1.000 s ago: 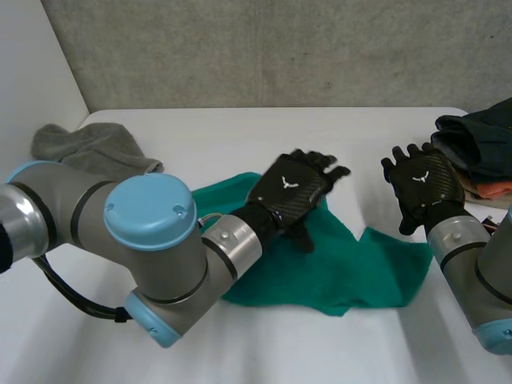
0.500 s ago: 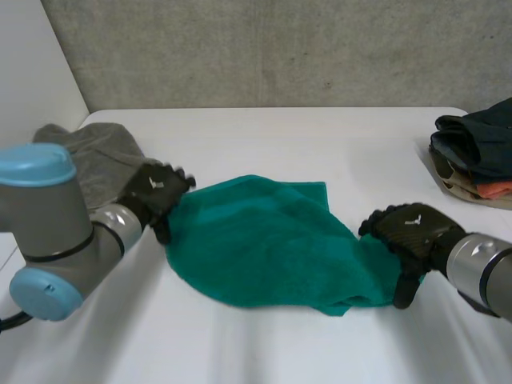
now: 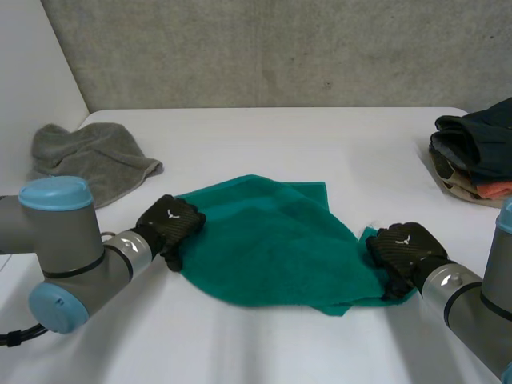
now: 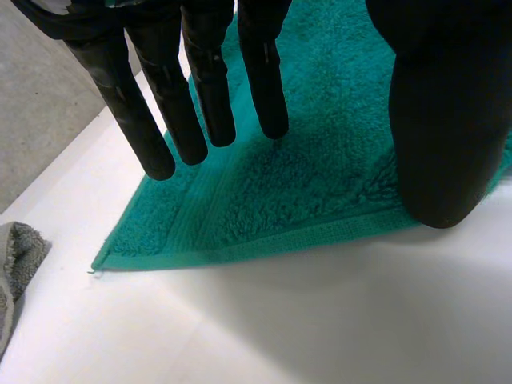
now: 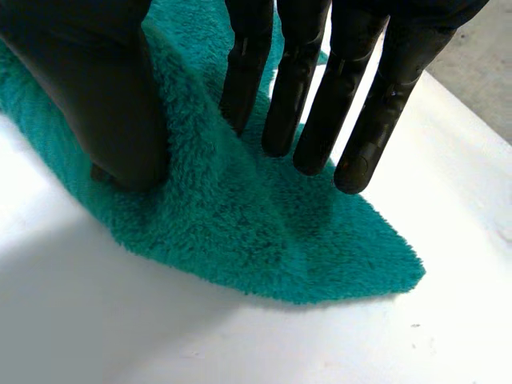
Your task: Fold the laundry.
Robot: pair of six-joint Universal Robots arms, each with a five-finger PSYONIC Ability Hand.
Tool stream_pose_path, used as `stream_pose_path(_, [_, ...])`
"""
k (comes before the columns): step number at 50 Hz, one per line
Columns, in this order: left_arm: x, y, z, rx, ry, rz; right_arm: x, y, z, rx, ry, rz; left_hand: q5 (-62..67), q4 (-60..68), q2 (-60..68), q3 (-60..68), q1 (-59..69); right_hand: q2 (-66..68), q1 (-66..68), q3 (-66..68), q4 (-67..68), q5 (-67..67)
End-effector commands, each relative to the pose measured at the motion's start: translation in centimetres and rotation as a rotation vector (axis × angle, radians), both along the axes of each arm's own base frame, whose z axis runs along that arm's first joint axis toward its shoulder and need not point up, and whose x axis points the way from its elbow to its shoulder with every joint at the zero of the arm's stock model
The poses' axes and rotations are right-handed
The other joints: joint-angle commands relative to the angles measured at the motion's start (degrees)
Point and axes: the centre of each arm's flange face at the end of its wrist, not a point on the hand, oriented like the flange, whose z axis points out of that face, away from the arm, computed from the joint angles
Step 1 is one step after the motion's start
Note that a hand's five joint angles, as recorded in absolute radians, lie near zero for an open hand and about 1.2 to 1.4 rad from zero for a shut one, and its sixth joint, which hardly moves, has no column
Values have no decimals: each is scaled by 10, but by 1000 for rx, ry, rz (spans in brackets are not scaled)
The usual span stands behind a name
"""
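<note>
Green towel (image 3: 272, 240) on the white table (image 3: 280, 136), left hand (image 3: 170, 226) at its 9 o'clock corner, right hand (image 3: 404, 250) at 4 o'clock, both straight-fingered with thumbs apart, apparently placed to pinch opposite corners.

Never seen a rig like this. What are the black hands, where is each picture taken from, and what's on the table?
This is a robot with two black machine hands at a white table. The wide picture looks down from a camera above and behind them. The two close-ups come from cameras on the wrists, each looking along its own palm. A green towel lies spread in the middle. The left hand is at its left corner, fingers straight over the cloth and thumb on the edge. The right hand is at the right corner, fingers straight on the cloth, with a ridge of towel raised between them and the thumb. Neither clearly grips it. A grey cloth lies far left, a pile of clothes far right.
</note>
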Motion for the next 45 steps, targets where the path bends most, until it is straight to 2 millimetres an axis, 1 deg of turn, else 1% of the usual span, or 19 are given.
stream_pose_path(1, [-3, -3, 1, -15, 6, -3, 0, -2, 1, -19, -7, -3, 286, 257, 259, 260, 256, 158, 239, 153, 154, 173])
stream_pose_path(2, [-4, -4, 2, -21, 7, -3, 0, -3, 1, -22, -8, -4, 354, 324, 326, 327, 324, 195, 276, 190, 191, 210])
stream_pose_path(3, [-5, -5, 5, -30, 10, -5, -1, -4, 2, -25, -9, -7, 487, 457, 460, 461, 457, 265, 346, 260, 260, 280])
stream_pose_path(9, [-14, -2, 17, -67, 28, -20, -1, -7, 9, -54, -13, -12, 489, 459, 461, 462, 459, 265, 346, 261, 261, 280])
stream_pose_path(15, [-19, 16, 62, -137, 99, -27, -2, -17, 27, -122, -13, -34, 489, 459, 461, 462, 459, 265, 346, 261, 261, 280])
stream_pose_path(18, [-21, 26, 75, -154, 118, -20, -2, -21, 41, -164, -14, -43, 489, 459, 461, 462, 459, 265, 346, 261, 261, 280])
stream_pose_path(19, [-20, 34, 89, -181, 131, -9, -2, -22, 54, -203, -16, -41, 489, 459, 461, 462, 459, 265, 346, 261, 261, 280])
stream_pose_path(23, [-12, 55, 121, -237, 153, 29, -5, -27, 98, -324, 14, -26, 489, 459, 461, 462, 459, 265, 346, 261, 261, 280])
stream_pose_path(26, [-6, 68, 135, -258, 167, 38, -10, -41, 130, -428, 58, -29, 489, 459, 461, 462, 459, 265, 346, 261, 261, 280])
stream_pose_path(30, [-5, 84, 151, -268, 221, 27, -5, -56, 168, -564, 53, -22, 489, 459, 461, 462, 459, 265, 346, 261, 261, 280])
stream_pose_path(31, [-7, 90, 153, -257, 248, 20, -3, -60, 170, -572, 50, -18, 489, 459, 461, 462, 459, 265, 346, 261, 261, 280])
stream_pose_path(33, [-9, 93, 153, -237, 268, 13, 1, -72, 164, -564, 48, -6, 489, 459, 461, 462, 459, 265, 346, 261, 261, 280])
stream_pose_path(35, [-10, 94, 149, -203, 289, 21, 17, -87, 144, -534, 36, 62, 489, 459, 461, 462, 459, 265, 346, 261, 261, 280])
stream_pose_path(37, [-11, 93, 144, -181, 290, 24, 34, -90, 130, -525, 16, 134, 489, 459, 461, 462, 459, 265, 346, 261, 261, 280])
stream_pose_path(38, [-12, 92, 139, -166, 284, 24, 52, -91, 115, -520, -6, 210, 489, 459, 461, 462, 459, 265, 346, 261, 261, 280])
stream_pose_path(41, [-18, 87, 120, -116, 255, 21, 74, -95, 88, -512, -23, 293, 489, 459, 461, 462, 459, 221, 302, 216, 217, 236])
stream_pose_path(42, [-21, 85, 114, -98, 247, 18, 82, -101, 73, -515, -27, 306, 489, 459, 461, 462, 459, -114, -33, -119, -118, -99])
stream_pose_path(44, [-23, 83, 110, -89, 244, 18, 84, -109, 64, -531, -22, 277, 489, 459, 461, 462, 459, -387, -306, -392, -391, -372])
stream_pose_path(45, [-23, 82, 108, -86, 242, 18, 83, -112, 64, -542, -22, 259, 489, 459, 461, 462, 459, -420, -339, -425, -424, -405])
